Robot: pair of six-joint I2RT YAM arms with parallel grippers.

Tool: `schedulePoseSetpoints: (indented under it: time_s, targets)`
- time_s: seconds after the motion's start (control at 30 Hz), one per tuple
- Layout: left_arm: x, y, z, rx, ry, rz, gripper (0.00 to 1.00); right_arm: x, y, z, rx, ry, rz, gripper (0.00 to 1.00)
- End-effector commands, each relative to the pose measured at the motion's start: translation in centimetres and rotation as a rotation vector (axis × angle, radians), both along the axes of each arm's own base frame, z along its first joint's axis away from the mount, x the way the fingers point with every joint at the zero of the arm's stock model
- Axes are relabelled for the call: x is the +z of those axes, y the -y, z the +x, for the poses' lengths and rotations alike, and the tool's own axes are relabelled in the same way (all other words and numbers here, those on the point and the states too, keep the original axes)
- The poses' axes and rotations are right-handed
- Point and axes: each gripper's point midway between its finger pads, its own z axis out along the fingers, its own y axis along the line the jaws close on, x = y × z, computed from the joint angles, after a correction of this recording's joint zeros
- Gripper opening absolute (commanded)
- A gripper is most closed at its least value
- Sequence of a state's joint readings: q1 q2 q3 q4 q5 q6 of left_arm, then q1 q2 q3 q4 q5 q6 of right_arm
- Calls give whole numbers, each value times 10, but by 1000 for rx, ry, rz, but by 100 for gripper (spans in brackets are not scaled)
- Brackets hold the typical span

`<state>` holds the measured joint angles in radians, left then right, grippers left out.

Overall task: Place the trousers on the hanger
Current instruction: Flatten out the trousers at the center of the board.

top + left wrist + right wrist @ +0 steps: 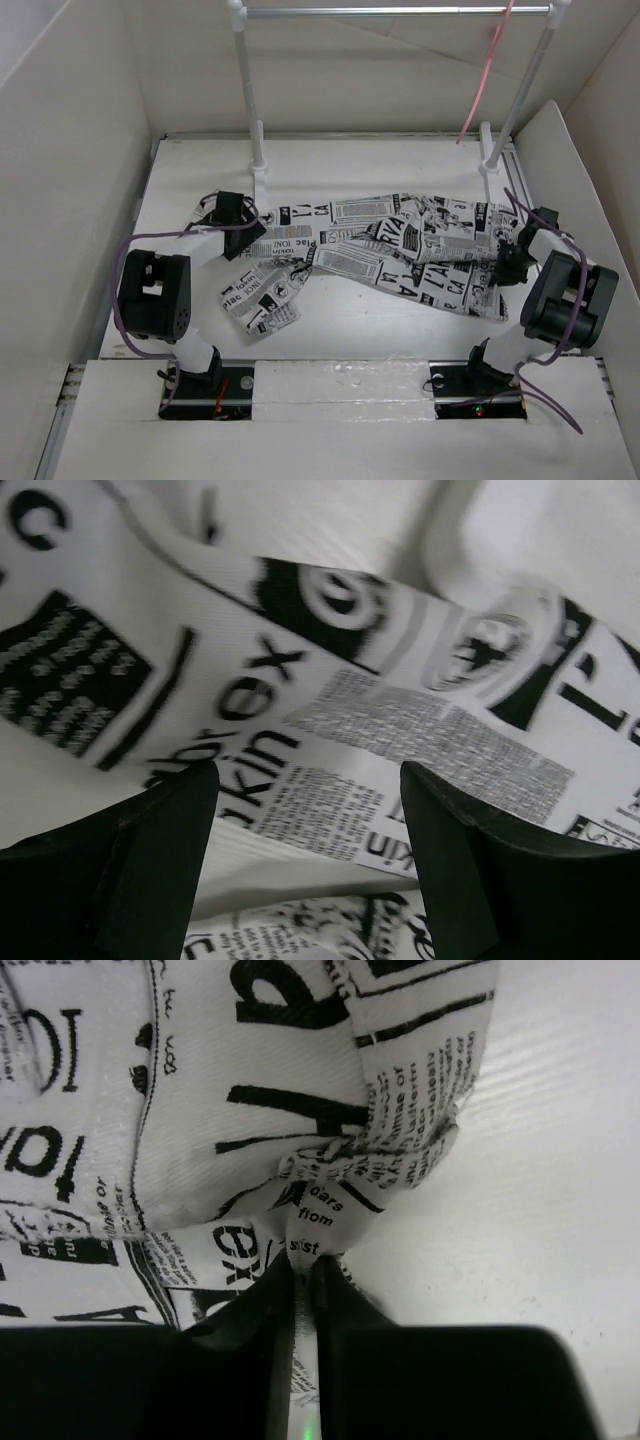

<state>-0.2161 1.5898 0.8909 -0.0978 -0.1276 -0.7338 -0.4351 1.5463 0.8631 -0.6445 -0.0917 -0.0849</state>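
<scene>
The trousers (pixel 380 250) lie across the counter (pixel 400 335), their long axis running left to right. The right tool (pixel 305 1265) pinches a fold at their right end. The left tool (pixel 310 780) hangs spread over the left end, gripping nothing. The hanger (pixel 487 70) dangles from the rack bar (pixel 390 12) at the far right, nearer the right arm. Only the right wrist view shows the pinched cloth, and only the overhead view shows the hanger.
</scene>
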Motion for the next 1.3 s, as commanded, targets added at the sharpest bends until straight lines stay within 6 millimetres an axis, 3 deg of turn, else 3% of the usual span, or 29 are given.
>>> schedulePoseSetpoints:
  time_s: [0.0, 0.03, 0.13, 0.17, 0.27, 0.33, 0.43, 0.47, 0.53, 0.6, 0.73, 0.77, 0.8, 0.83, 0.87, 0.9, 0.93, 0.97, 1.0, 1.03, 1.07, 1.1, 1.17, 1.2, 1.23, 1.27]
  targets:
    - [4, -19, 6, 99, 53, -121, 69, -11, -3, 28, 1, 108, 96, 10]
    - [-3, -27, 0, 122, 34, -124, 69, -7, 6, 36, -7, 135, 90, 0]
    - [-13, -53, -4, 190, 22, -138, 69, 15, 26, 49, -12, 172, 14, 0]
    - [-14, -59, -4, 206, 20, -139, 69, 42, 40, 63, -18, 239, -57, 0]
    - [-13, -77, -4, 243, 18, -102, 69, 88, 78, 75, -66, 291, -249, 0]
    - [-11, -81, -5, 243, 2, -76, 69, 103, 97, 73, -87, 245, -339, 0]
    - [-9, -83, -6, 248, 2, -61, 70, 99, 110, 77, -88, 207, -334, 7]
    - [-7, -83, -5, 245, 7, -61, 71, 94, 110, 79, -76, 192, -318, 29]
    - [3, -81, -1, 216, 27, -64, 75, 83, 104, 84, -43, 167, -259, 54]
    - [22, -78, 3, 178, 67, -62, 78, 88, 92, 90, -11, 213, -205, 59]
    - [73, -64, 1, 81, 148, 22, 80, 137, 43, 97, 87, 385, -223, 60]
    - [79, -62, -4, 71, 153, 45, 80, 154, 19, 92, 134, 442, -233, 59]
    - [98, -66, -8, 81, 199, 60, 80, 163, 4, 88, 160, 478, -227, 56]
    - [102, -68, -16, 68, 210, 74, 78, 174, -14, 92, 205, 549, -213, 49]
    - [109, -69, -18, 58, 228, 85, 76, 183, -61, 86, 333, 643, -173, 44]
    - [127, -69, -23, 54, 279, 85, 73, 188, -95, 85, 426, 703, -106, 34]
    - [141, -69, -25, 50, 305, 86, 66, 193, -126, 82, 509, 742, -64, 12]
    - [154, -66, -26, 27, 332, 84, 61, 186, -190, 66, 697, 753, 34, 8]
    - [172, -61, -28, 3, 375, 75, 51, 184, -227, 52, 789, 748, 113, 1]
    - [195, -59, -26, -7, 419, 67, 29, 183, -262, 42, 893, 754, 166, 0]
    - [223, -55, -26, -29, 470, 55, 11, 182, -329, 10, 1090, 752, 253, 0]
    - [224, -53, -26, -43, 472, 53, 11, 181, -358, -9, 1176, 736, 272, 0]
    - [262, -51, -25, -55, 536, 49, 6, 179, -409, -42, 1335, 719, 279, 8]
    - [268, -52, -24, -59, 540, 64, 6, 177, -441, -79, 1482, 708, 270, 18]
    - [285, -54, -26, -51, 555, 70, 7, 171, -466, -86, 1534, 658, 235, 37]
    - [292, -58, -26, -35, 564, 85, 8, 165, -482, -97, 1580, 639, 221, 45]
